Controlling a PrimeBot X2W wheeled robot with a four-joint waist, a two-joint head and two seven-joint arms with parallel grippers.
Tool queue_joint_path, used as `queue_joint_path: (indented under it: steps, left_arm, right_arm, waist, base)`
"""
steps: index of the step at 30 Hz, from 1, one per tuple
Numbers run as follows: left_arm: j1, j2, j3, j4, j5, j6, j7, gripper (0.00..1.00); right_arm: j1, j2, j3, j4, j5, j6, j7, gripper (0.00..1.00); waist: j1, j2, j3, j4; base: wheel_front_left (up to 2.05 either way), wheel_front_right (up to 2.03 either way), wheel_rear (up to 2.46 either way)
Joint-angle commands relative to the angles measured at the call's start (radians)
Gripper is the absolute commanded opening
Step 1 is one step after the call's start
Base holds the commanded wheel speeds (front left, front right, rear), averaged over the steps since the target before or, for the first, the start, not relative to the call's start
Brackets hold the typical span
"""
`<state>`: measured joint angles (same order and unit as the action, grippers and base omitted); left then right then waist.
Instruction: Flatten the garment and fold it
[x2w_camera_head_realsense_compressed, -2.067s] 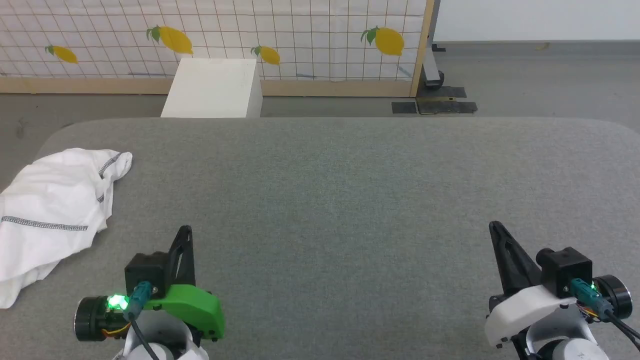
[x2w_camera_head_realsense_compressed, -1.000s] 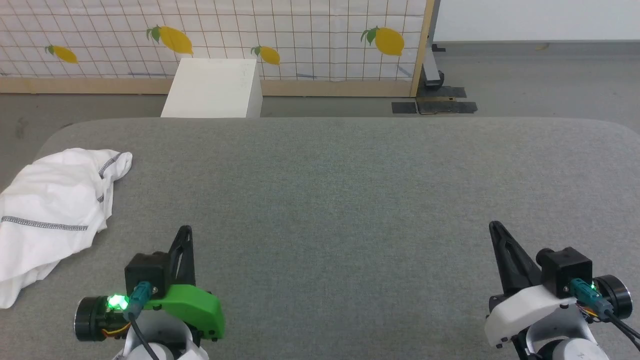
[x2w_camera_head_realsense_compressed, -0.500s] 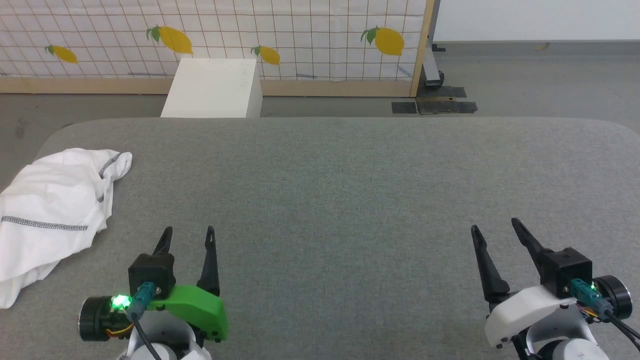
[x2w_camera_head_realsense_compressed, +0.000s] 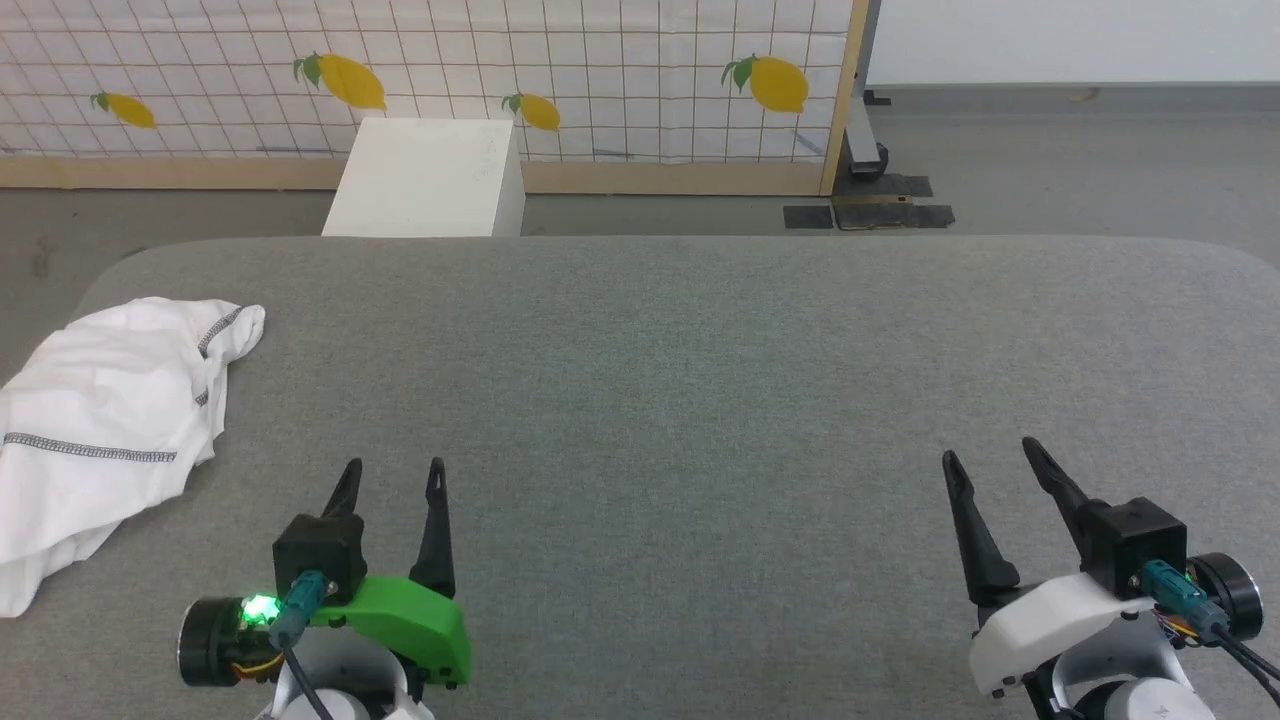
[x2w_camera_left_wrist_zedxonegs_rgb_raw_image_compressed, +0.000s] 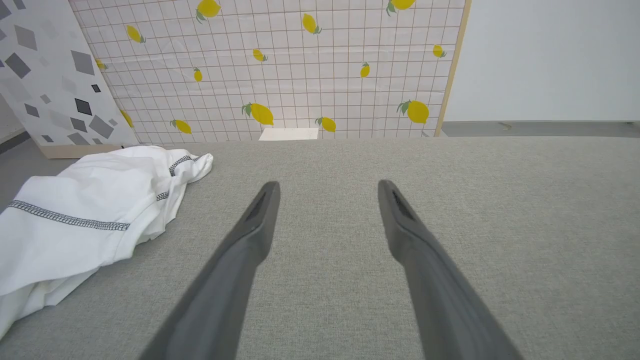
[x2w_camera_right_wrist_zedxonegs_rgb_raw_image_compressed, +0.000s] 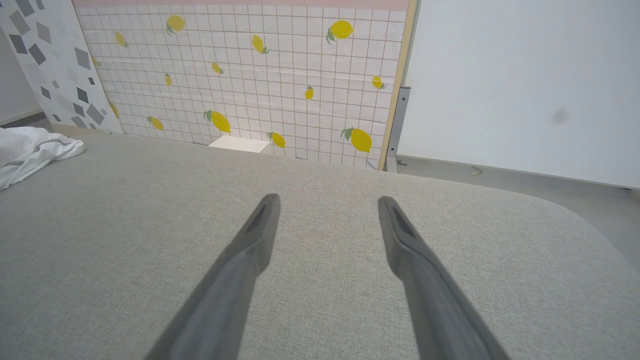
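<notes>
Grey woven table top (x2w_camera_head_realsense_compressed: 700, 350) spread wide across the head view, far corners rounded. Beyond its far edge, a lemon-print tiled screen (x2w_camera_head_realsense_compressed: 600, 60) standing on the floor, with a white box (x2w_camera_head_realsense_compressed: 425, 180) just in front of it. Over at the left edge, about midway along: white shirt (x2w_camera_head_realsense_compressed: 100, 420), crumpled in a loose heap, dark grey zigzag seams crossing the folds, running out of frame at the left. Same shirt (x2w_camera_left_wrist_zedxonegs_rgb_raw_image_compressed: 90, 215) from the left wrist view, bunched and wrinkled, lying on the surface. Left gripper (x2w_camera_head_realsense_compressed: 394, 464) close to the near edge, left of centre, green housing, small green light glowing, fingers spread wide and holding nothing. Same left gripper (x2w_camera_left_wrist_zedxonegs_rgb_raw_image_compressed: 327, 183) from its own camera, bare grey cloth in the gap, near the shirt but not touching it. Right gripper (x2w_camera_head_realsense_compressed: 986, 448) toward the near right corner, white housing, fingers likewise parted wide, nothing held. Right gripper (x2w_camera_right_wrist_zedxonegs_rgb_raw_image_compressed: 328, 197) again from its own wrist, pointing over bare surface toward the far edge, shirt (x2w_camera_right_wrist_zedxonegs_rgb_raw_image_compressed: 30, 150) small at the far left, well apart.
</notes>
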<state>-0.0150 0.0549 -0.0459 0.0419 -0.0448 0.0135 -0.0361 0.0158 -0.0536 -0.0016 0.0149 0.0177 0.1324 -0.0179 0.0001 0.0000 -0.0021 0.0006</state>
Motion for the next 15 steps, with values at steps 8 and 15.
queue_joint_path:
  steps: [8,15]
  left_arm:
    - [-0.014,0.002,-0.013,0.016,-0.024,0.021,-0.024,1.0]
    - [-0.012,0.004,-0.021,0.023,-0.035,0.03,-0.038,1.0]
  right_arm:
    - [-0.004,0.001,0.007,0.008,0.014,0.0,-0.014,1.0]
    - [-0.001,0.001,0.01,0.01,0.019,0.0,-0.02,1.0]
  waist:
    - [0.0,0.0,-0.005,-0.006]
    - [0.0,0.0,-0.008,-0.008]
  base:
    - [0.0,0.0,0.0]
    - [0.0,0.0,0.0]
